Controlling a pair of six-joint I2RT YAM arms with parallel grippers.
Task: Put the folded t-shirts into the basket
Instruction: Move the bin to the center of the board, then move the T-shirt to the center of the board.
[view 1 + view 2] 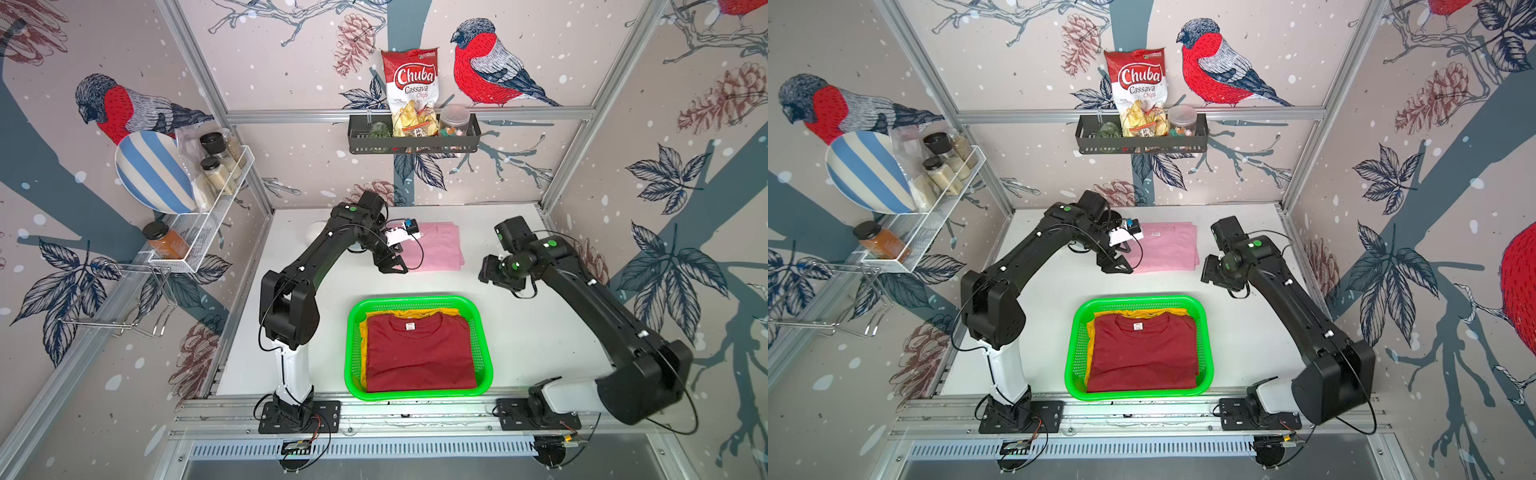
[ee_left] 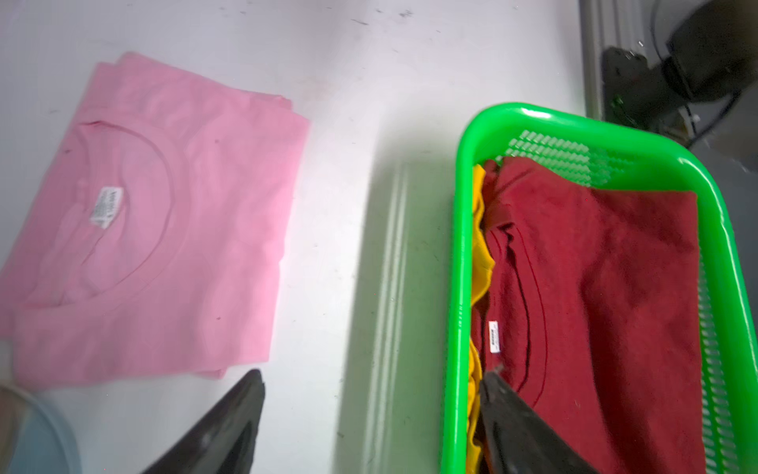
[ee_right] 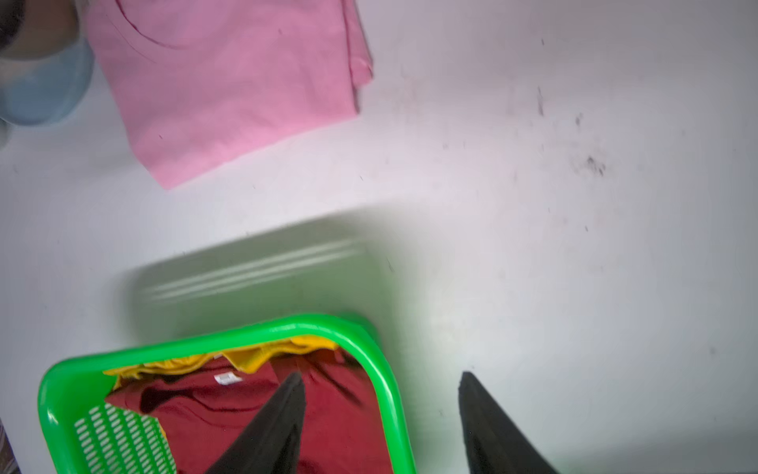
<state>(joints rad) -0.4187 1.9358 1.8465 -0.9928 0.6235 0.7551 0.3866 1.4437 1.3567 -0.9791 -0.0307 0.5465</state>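
The green basket point(image 1: 417, 298) point(image 1: 1142, 297) point(image 2: 455, 287) point(image 3: 246, 334) stands at the table's front centre. In it the dark red t-shirt point(image 1: 419, 353) point(image 1: 1144, 355) point(image 2: 594, 287) point(image 3: 246, 410) lies on the mustard yellow one point(image 1: 388, 312) point(image 2: 480, 262) point(image 3: 262, 355). The pink t-shirt point(image 1: 440, 249) point(image 1: 1167, 249) point(image 2: 164, 230) point(image 3: 229, 90) lies folded on the table behind the basket. My left gripper point(image 1: 390, 264) point(image 1: 1116, 264) point(image 2: 377, 369) hangs open by that shirt's near left corner, holding nothing. To the right of the shirt, my right gripper point(image 1: 486, 272) point(image 1: 1208, 270) point(image 3: 381, 373) is raised, open and empty.
A pale blue-white bowl point(image 1: 316, 232) point(image 2: 33, 431) point(image 3: 45, 82) sits left of the pink shirt, partly under my left arm. A black shelf basket point(image 1: 413, 143) with a chips bag hangs on the back wall. A white wire rack point(image 1: 199, 232) hangs on the left wall.
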